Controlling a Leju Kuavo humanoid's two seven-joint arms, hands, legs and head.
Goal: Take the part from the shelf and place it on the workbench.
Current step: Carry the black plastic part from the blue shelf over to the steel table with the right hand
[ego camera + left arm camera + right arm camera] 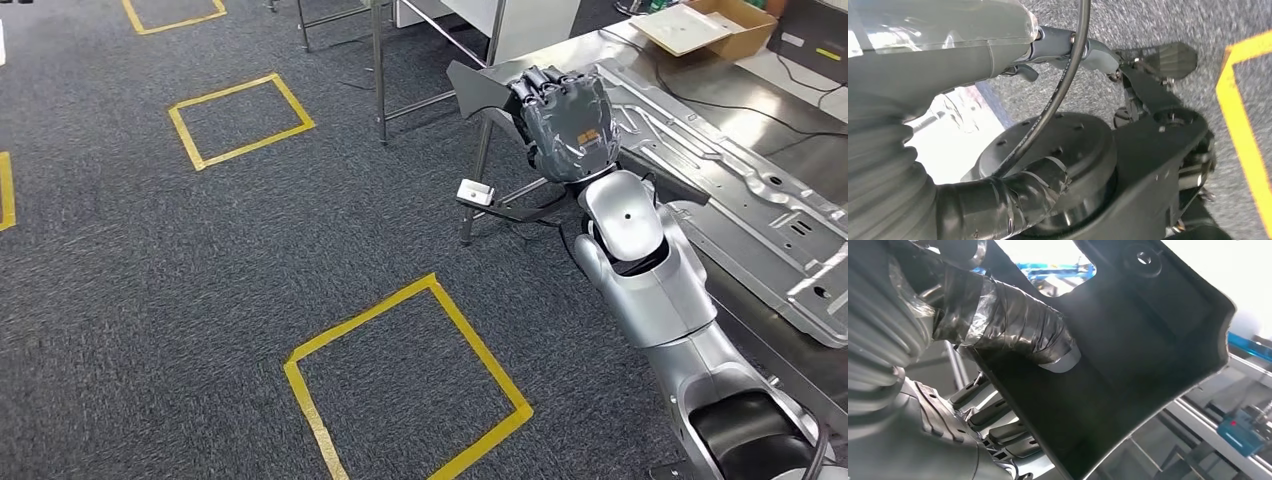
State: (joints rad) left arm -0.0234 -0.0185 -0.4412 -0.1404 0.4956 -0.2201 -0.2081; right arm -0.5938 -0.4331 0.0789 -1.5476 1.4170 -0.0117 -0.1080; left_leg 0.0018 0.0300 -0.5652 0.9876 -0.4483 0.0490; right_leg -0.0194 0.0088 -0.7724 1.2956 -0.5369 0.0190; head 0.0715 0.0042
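My right hand grips the dark part around its middle, long axis running out leftward past the workbench edge over the floor, so the bench lies to my right; left hand's state I cannot tell.
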